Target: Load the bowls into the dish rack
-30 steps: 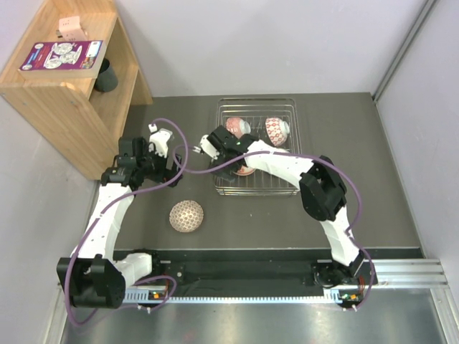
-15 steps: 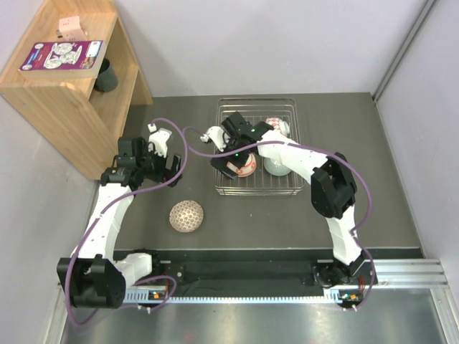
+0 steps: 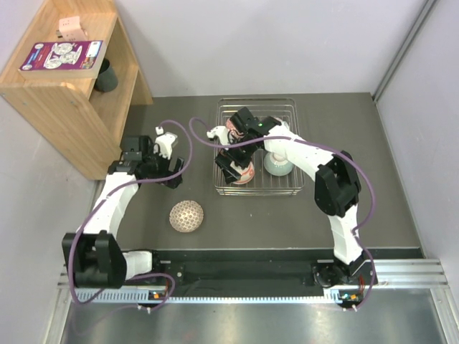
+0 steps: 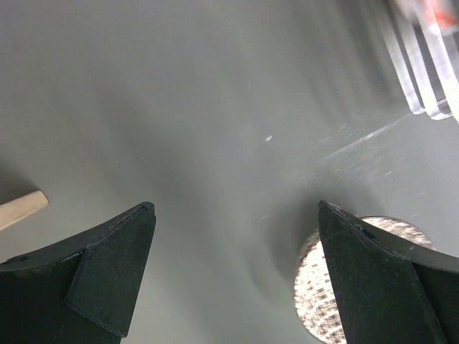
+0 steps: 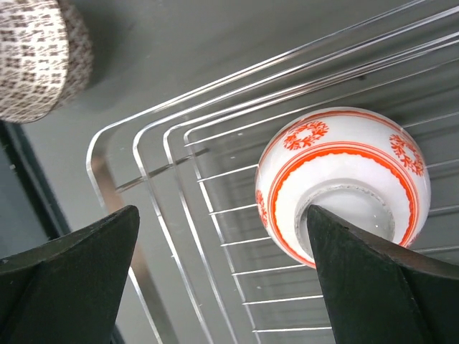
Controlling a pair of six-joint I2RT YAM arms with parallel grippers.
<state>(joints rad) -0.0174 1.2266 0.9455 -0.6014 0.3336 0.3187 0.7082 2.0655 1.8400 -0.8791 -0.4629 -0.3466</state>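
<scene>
While the right pincer hangs released, a white bowl with red-orange florals lies inverted in the rack beside one finger.

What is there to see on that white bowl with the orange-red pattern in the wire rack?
The white bowl with orange-red bands and wreath motifs looks like glossy glazed ceramic. It lies upside down, foot ring facing up, on the wires of the silver wire dish rack, near one corner. The right pincer hangs open over it. One finger overlaps its edge, but contact is unclear.
</scene>
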